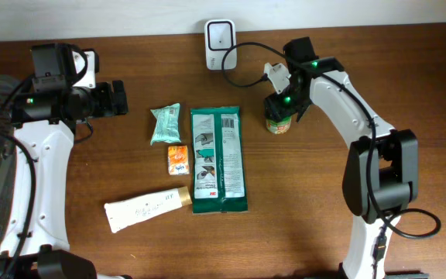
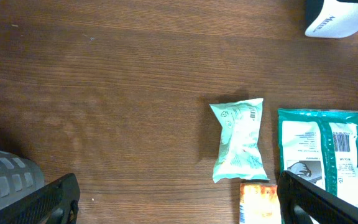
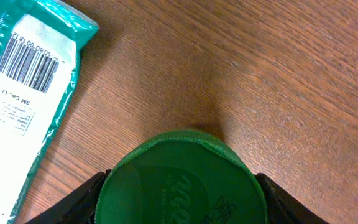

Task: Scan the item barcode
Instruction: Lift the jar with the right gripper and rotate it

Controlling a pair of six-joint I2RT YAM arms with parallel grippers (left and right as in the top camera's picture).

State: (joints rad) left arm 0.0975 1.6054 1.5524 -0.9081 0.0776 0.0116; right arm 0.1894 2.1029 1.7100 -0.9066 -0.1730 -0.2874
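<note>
**Overhead.** A jar is standing upright on the table, right of the green pack and near the white scanner. Its green lid is sitting on, so the contents are hiding from view. The right gripper is hanging directly over the jar. The left gripper is pointing in from the left side, well apart from the jar. A mint packet, an orange packet and a tube are lying between the arms.

**Left wrist.** The left gripper is gaping wide, empty, above bare wood. The mint packet, green pack and scanner are showing ahead.

**Right wrist.** The lid is filling the right gripper. The two fingers are sitting close against its opposite sides. Whether they are squeezing it cannot be told.
</note>
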